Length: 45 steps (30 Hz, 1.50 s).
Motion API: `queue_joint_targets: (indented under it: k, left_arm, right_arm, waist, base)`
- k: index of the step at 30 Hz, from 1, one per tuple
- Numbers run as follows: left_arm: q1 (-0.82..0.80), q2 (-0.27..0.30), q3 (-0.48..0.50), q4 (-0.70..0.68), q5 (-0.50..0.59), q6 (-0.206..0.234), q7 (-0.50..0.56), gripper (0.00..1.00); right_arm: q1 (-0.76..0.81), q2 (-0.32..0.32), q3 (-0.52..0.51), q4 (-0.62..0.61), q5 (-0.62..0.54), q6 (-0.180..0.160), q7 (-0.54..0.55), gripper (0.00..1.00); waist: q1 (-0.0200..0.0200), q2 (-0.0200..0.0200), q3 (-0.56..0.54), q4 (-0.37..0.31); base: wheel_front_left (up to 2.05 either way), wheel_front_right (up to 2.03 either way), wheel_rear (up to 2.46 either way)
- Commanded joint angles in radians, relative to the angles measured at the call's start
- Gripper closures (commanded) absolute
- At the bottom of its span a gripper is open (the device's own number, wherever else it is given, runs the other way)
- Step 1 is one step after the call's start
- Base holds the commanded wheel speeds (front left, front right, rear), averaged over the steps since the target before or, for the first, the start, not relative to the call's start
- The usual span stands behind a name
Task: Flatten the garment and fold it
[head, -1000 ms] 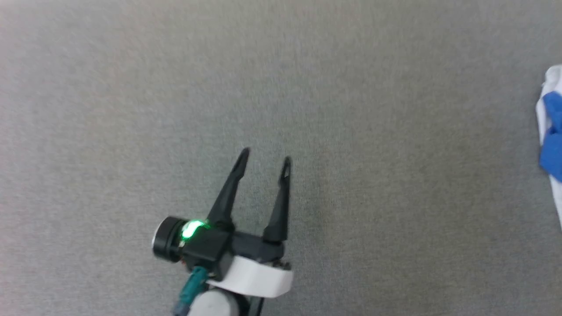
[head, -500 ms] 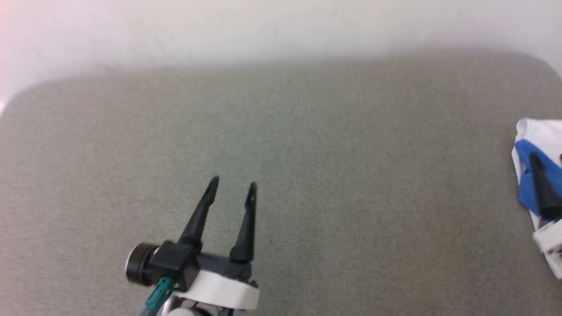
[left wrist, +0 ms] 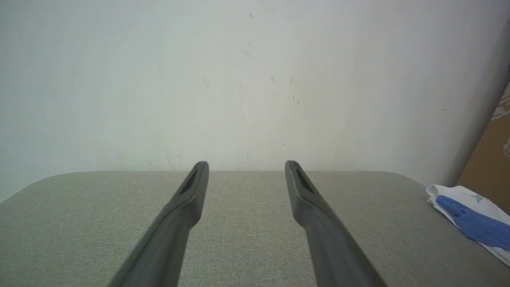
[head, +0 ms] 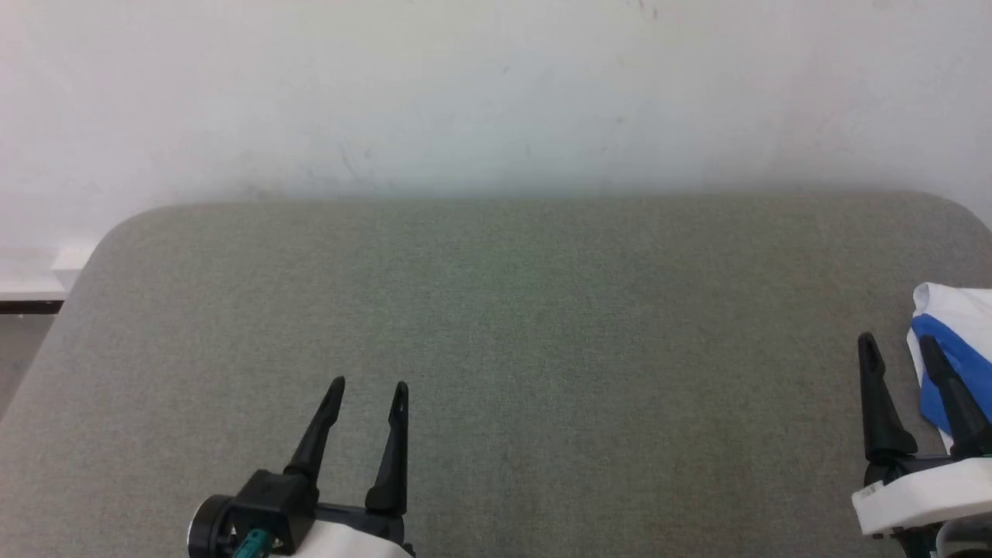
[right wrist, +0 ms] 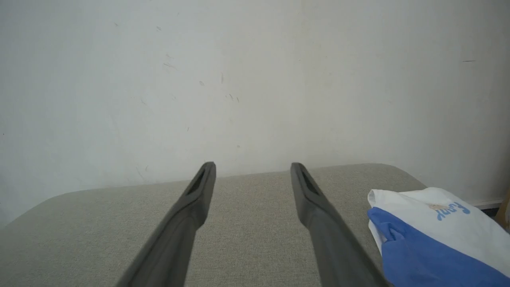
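Well, my left claw and right claw both stand spread and empty over the grey table; the garment lies just beside the right one.

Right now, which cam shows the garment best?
Right wrist view: the garment sits lower right, close enough to show the blue part, the white body and some blue lettering. Head view catches just a strip at the right edge, partly behind the right claw. Left wrist view has it small, far right.
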Motion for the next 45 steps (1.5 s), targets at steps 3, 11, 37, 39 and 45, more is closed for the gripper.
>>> queue_joint_targets:
  k: [3, 11, 37, 39, 45]
  left_arm:
    - [0.021, 0.014, 0.014, 0.015, -0.006, 0.003, -0.002, 0.0]
    - [0.04, 0.022, 0.013, 0.07, 0.013, 0.018, -0.011, 0.0]
    - [0.033, -0.04, 0.007, 0.181, 0.033, 0.0, -0.006, 1.0]
    - [0.031, -0.042, 0.013, 0.179, 0.037, -0.003, -0.002, 1.0]
    - [0.025, -0.048, 0.03, 0.176, 0.052, -0.012, 0.01, 1.0]
  right_arm:
    - [0.03, 0.027, -0.001, -0.045, -0.039, -0.001, 0.006, 0.0]
    - [0.051, 0.053, -0.05, -0.028, -0.185, -0.001, -0.109, 0.0]
    - [0.039, 0.053, -0.046, 0.143, -0.228, 0.0, -0.169, 1.0]
    - [0.036, 0.053, -0.043, 0.143, -0.229, 0.0, -0.165, 1.0]
    - [0.03, 0.054, -0.032, 0.141, -0.232, 0.0, -0.153, 1.0]
  waist:
    - [0.0001, 0.0, -0.026, 0.019]
    - [0.0001, 0.0, -0.027, 0.029]
    - [0.0002, 0.0, 0.015, 0.021]
    - [0.0002, 0.0, 0.016, 0.021]
    - [0.0002, 0.0, 0.019, 0.02]
  base:
    - [0.0, 0.0, 0.0]
    - [0.0, 0.0, 0.0]
    - [0.0, 0.0, 0.0]
    - [0.0, 0.0, 0.0]
    - [0.0, 0.0, 0.0]
